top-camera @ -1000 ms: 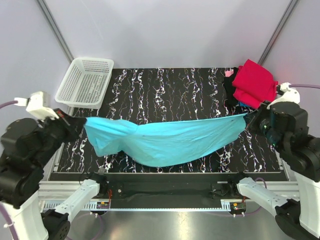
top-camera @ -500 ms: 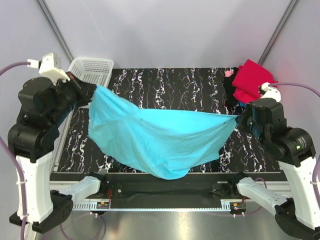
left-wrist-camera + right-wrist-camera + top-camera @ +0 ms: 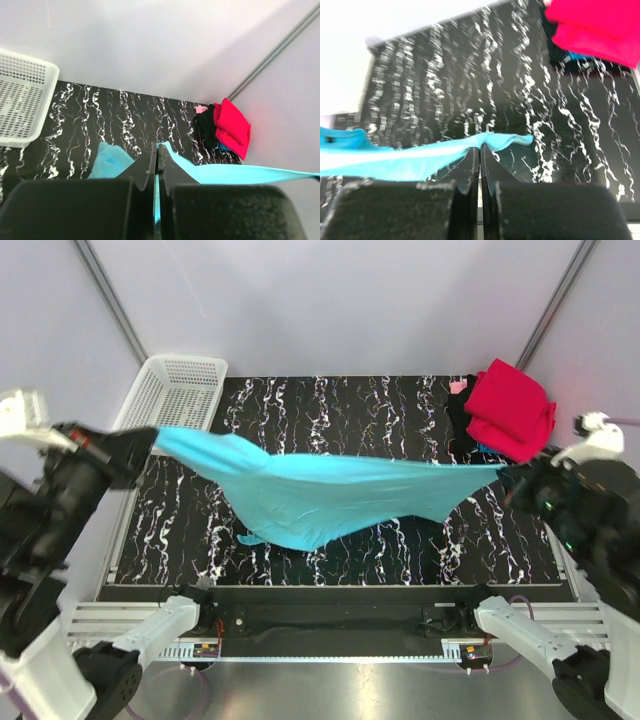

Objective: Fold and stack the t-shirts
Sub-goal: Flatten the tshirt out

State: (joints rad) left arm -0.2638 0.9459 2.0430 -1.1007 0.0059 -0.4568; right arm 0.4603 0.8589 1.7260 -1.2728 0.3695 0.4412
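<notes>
Both arms swung outward since 0.5 s back, pulling the turquoise t-shirt (image 3: pixel 320 502) taut above the surface (image 3: pixel 380 405). Its left end is clamped in the left pincer (image 3: pixel 148 436), its right end in the right pincer (image 3: pixel 508 478). Belly sags between them; can't tell if it touches. The red t-shirt (image 3: pixel 512 405) lies folded at the far right corner.

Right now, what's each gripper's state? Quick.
Left gripper: closed, holding one end of the turquoise t-shirt.
Right gripper: closed, holding the other end of the same shirt.
</notes>
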